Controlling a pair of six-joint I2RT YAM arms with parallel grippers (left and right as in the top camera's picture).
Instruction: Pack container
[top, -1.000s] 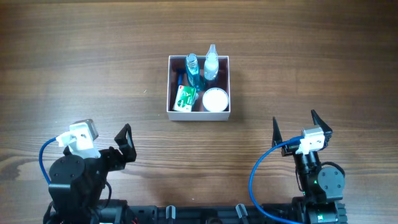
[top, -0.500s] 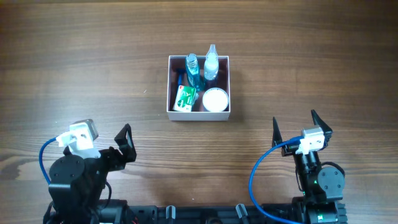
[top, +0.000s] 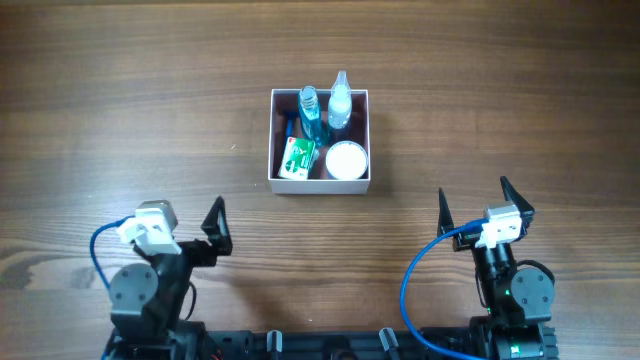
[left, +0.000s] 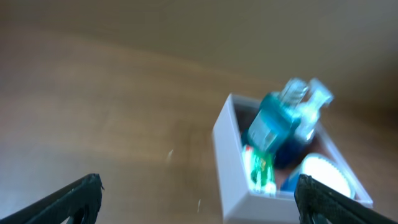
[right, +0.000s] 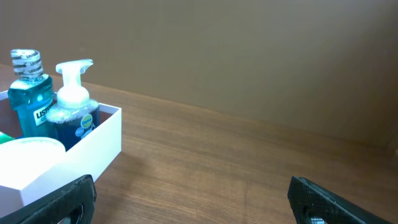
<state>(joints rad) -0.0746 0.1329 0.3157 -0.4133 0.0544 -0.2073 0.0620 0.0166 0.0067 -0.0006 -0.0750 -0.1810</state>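
Note:
The container (top: 320, 185), a square white box with a pink inside, stands mid-table. It holds a teal mouthwash bottle (top: 310, 112), a clear pump bottle (top: 340, 102), a green packet (top: 297, 156) and a white round jar (top: 346, 160). My left gripper (top: 185, 228) is open and empty at the near left, well short of the box. Its blurred wrist view shows the container (left: 233, 180) ahead to the right between the fingers (left: 199, 202). My right gripper (top: 476, 205) is open and empty at the near right. Its wrist view has the container (right: 87, 146) at the left, beyond the fingers (right: 193, 202).
A small blue item (top: 288, 125) lies in the box's left side beside the mouthwash bottle. Bare wooden table (top: 500, 100) surrounds the box on all sides. Blue cables (top: 410, 290) loop by each arm base at the front edge.
My left arm has shifted to the right and turned toward the container. The right arm and the box's contents have not moved.

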